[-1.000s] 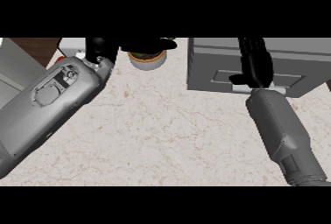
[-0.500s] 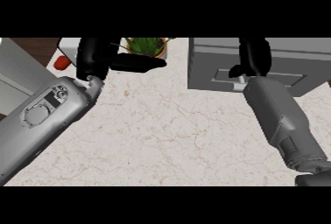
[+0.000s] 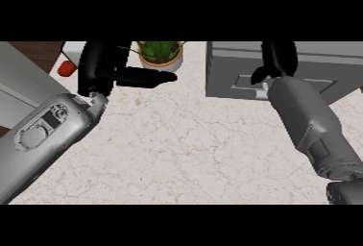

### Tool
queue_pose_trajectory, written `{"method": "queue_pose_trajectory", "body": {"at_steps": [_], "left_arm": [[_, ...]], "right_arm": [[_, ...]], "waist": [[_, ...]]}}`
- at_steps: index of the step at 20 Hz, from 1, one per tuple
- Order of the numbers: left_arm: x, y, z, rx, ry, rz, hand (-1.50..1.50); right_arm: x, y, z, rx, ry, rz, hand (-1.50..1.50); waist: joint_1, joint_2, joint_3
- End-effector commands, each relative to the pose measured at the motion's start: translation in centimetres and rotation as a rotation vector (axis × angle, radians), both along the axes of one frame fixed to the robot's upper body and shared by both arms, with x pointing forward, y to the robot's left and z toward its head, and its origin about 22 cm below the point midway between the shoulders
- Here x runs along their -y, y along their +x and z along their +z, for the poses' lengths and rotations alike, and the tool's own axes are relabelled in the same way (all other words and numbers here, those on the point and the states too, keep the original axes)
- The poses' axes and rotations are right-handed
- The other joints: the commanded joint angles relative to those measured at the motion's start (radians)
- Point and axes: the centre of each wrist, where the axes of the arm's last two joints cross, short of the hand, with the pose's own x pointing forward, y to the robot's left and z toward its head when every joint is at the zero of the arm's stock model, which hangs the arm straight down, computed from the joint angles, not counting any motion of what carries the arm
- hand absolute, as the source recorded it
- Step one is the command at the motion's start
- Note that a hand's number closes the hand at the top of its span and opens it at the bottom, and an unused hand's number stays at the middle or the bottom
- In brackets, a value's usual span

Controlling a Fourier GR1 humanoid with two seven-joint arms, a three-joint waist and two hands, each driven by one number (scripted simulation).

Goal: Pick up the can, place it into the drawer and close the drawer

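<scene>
No can shows in the head view; it may be hidden behind my left hand [image 3: 105,65], which hangs over the counter's back left, just left of a potted plant. My right hand [image 3: 279,56] is open. It reaches over the grey drawer unit [image 3: 234,72] at the back right, with its thumb near the front panel. No opened drawer shows on the unit.
A green plant in a tan pot [image 3: 160,52] stands at the back, between my hands. A small red object [image 3: 65,68] lies at the far left by a white surface. Beige marble counter [image 3: 184,144] spreads across the middle and front.
The can still does not show. My left hand moved left and uncovered the plant. My right forearm shifted slightly.
</scene>
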Motion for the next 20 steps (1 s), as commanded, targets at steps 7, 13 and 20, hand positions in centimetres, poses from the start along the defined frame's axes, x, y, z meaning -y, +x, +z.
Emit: {"method": "queue_pose_trajectory", "body": {"at_steps": [7, 13, 20], "left_arm": [[-1.1, -0.9, -1.9, 0.001, 0.002, 0.007, -1.50], [-2.5, -1.4, -2.3, -0.018, -0.015, 0.023, -1.50], [-4.2, -1.6, -3.1, -0.021, -0.016, 0.057, -1.50]], "right_arm": [[-4.4, 1.2, 3.2, 0.099, 0.398, 0.136, -1.50], [-5.1, 0.9, 2.2, 0.098, 0.619, 0.212, -1.50], [-4.7, 1.5, 4.0, 0.090, 0.830, 0.253, -1.50]], "waist": [[0.010, 0.000, 0.003], [-0.013, -0.009, 0.002], [-0.043, -0.015, -0.001]]}}
